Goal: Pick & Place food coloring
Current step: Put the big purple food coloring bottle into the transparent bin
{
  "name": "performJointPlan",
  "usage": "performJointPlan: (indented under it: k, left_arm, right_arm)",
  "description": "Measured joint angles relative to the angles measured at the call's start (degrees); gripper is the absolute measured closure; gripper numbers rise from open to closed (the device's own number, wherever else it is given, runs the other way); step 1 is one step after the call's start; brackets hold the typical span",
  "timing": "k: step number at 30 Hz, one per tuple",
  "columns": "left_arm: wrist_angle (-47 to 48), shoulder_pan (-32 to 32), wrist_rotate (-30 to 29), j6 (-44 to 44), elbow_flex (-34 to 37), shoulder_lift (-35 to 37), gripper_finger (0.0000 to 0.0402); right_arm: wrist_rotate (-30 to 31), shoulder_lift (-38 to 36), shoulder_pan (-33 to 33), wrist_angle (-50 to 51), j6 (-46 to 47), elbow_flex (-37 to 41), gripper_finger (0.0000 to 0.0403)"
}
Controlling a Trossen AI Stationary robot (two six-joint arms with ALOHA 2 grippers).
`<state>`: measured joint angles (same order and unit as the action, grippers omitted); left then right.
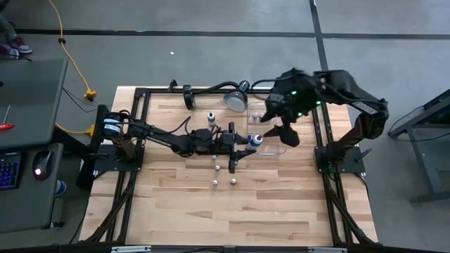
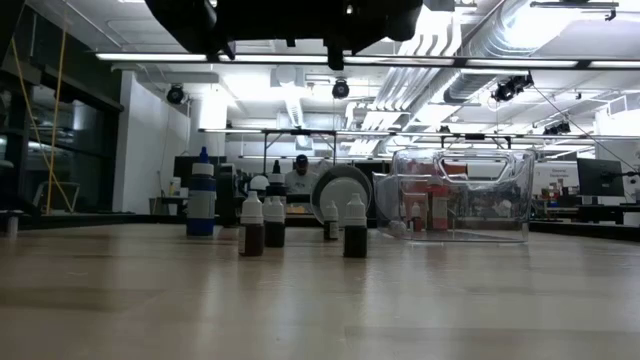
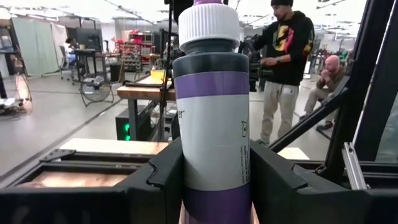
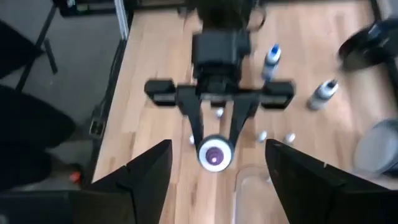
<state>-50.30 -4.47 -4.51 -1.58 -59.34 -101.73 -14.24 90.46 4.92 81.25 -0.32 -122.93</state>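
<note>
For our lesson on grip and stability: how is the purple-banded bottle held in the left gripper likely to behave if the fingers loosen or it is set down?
The purple-banded bottle looks rigid, so the left gripper clamped around its lower body probably won't squash it. Its smooth label may slip if the fingers loosen. Tall and narrow with a ribbed white cap, it would likely tip if nudged, then roll.

clear tray (image 1: pixel 271 149), silver lamp head (image 1: pixel 236 100), wooden table (image 1: pixel 232 211)

Past our right gripper (image 4: pixel 217 171), its two dark fingers (image 4: pixel 144 168) spread wide, we see the left gripper (image 4: pixel 214 140) clamped on a white-capped, purple-topped bottle (image 4: pixel 214 154) above the wooden table (image 4: pixel 155 62), other small bottles (image 4: pixel 272 57) standing nearby.
</note>
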Motion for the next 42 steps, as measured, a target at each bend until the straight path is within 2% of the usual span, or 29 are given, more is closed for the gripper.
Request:
performJointPlan:
  k: [6, 12, 23, 31, 35, 42]
  left_arm:
    - [1.3, 0.0, 1.05, 2.45, -1.94, 0.0, 0.0262]
    - [2.73, 0.0, 1.44, 2.89, -2.6, 0.0, 0.0262]
    - [2.93, 0.0, 1.36, 3.03, -2.6, 0.0, 0.0262]
    - [2.92, 0.0, 1.27, 3.03, -2.6, 0.0, 0.0262]
    - [2.92, 0.0, 1.09, 3.03, -2.6, 0.0, 0.0262]
    - [2.94, 0.0, 0.98, 2.84, -2.6, 0.0, 0.0262]
  right_arm:
    - [1.5, 3.15, -1.22, 1.76, -2.02, 0.11, 0.0149]
    - [0.18, 5.75, -1.21, 2.98, -1.37, 0.11, 0.0148]
    - [1.65, 5.95, -3.64, 7.26, -0.66, 0.11, 0.0149]
    - [5.02, 6.97, -5.73, 6.76, -1.05, 0.11, 0.0149]
    - [9.51, 8.02, -7.06, 6.49, -1.34, 0.11, 0.015]
    - [12.87, 8.28, -7.75, 6.8, -0.95, 0.11, 0.0176]
